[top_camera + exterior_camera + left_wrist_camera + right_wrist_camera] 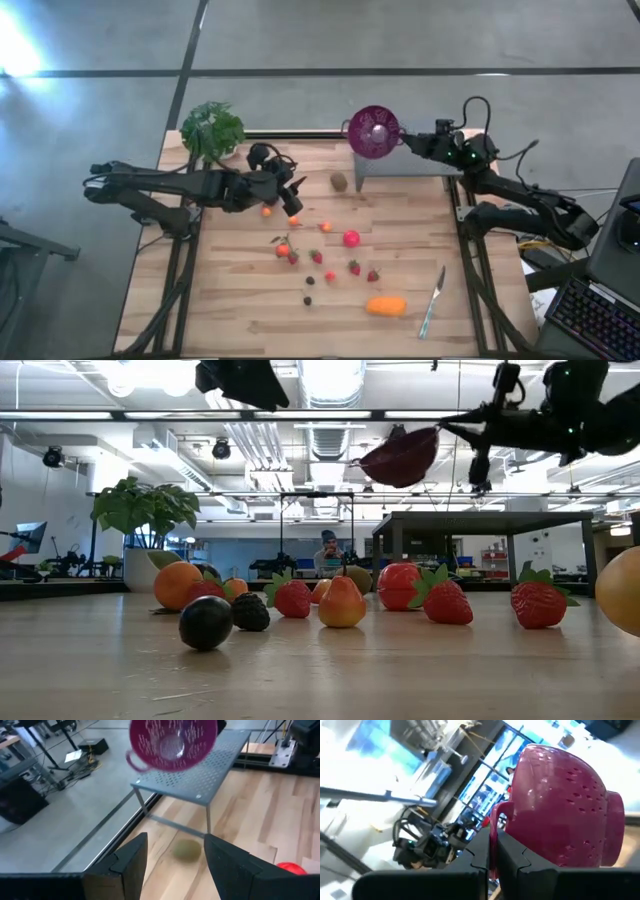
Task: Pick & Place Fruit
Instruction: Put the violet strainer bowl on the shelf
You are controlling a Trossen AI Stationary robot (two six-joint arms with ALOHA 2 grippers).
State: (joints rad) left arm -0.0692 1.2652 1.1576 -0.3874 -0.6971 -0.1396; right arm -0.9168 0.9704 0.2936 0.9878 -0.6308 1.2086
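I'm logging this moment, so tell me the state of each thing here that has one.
left gripper: jaws open, empty, above the table
right gripper: jaws shut on colander handle
colander: held aloft, tilted
kiwi: lying by the rack
knife: lying flat

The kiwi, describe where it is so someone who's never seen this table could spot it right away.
Find the grey perforated metal shelf at the table's far edge, under the magenta colander. The kiwi lies alone on the wood beside the shelf's leg, the only dull brown oval; the other fruit are red, orange or dark.

Oblong orange piece (622, 590) cut off at low view's edge; tiny berries (308, 291) too small to identify.
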